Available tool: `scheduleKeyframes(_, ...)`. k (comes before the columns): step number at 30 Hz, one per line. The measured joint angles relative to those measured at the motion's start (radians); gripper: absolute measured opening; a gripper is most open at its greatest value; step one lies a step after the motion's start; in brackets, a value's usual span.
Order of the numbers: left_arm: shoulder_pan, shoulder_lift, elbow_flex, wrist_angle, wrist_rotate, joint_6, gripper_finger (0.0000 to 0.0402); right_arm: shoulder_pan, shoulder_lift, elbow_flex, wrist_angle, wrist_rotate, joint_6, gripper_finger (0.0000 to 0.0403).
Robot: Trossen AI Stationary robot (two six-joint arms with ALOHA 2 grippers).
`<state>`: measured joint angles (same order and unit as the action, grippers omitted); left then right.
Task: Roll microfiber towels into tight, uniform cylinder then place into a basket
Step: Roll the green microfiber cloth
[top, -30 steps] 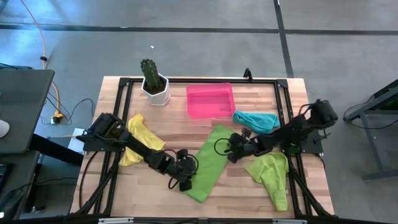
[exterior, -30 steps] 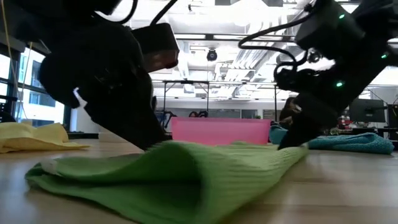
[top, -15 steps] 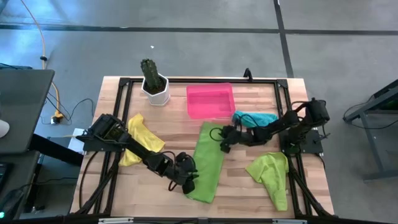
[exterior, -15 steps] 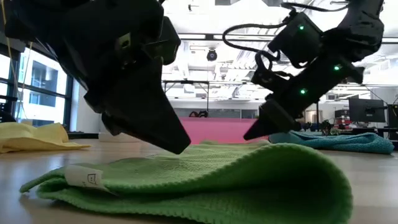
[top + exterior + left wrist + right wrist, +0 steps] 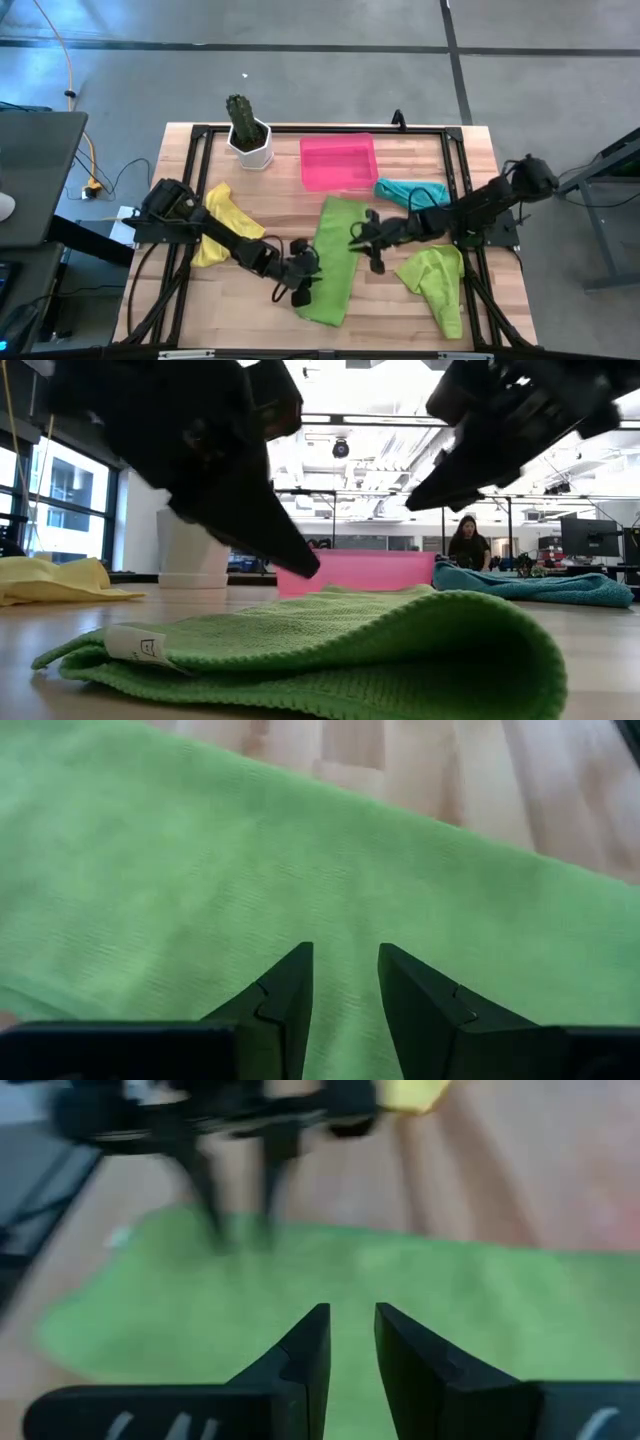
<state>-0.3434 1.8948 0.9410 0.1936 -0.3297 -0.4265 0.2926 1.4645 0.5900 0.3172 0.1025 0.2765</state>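
High view — right claw point(image 5: 366, 243) withdrawn, towel point(image 5: 333, 258) released

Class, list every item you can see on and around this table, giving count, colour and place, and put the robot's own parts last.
Microfiber towels: four; lime green flat at table centre, lime green crumpled front right, yellow on the left, teal beside the basket.
Basket: one, pink, back centre.
Cactus pot: one, white, back left.
Table: one, wooden.
Person: one, far off in the room.
Left gripper: dark, open, over the flat towel's left edge.
Right gripper: dark, open, over its right edge.
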Motion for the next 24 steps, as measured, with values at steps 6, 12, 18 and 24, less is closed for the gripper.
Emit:
scheduleKeyframes(6,0.017,-0.001,0.001,-0.006,0.019,0.105,0.0106,0.118,0.05,0.0,0.008,0.131,0.188,0.0073)
scheduleKeyframes(12,0.025,0.005,0.001,-0.021,0.036,0.042,0.0106,0.172,0.156,0.0,0.037,0.299,0.245,0.0073)
scheduleKeyframes(18,0.007,0.005,0.001,-0.025,0.042,-0.078,0.0106,0.156,0.256,0.0,0.06,0.32,0.31,0.0073)
scheduleKeyframes(24,-0.016,0.015,0.001,-0.023,0.041,-0.194,0.0106,0.129,0.296,0.002,0.044,0.324,0.268,0.0073)
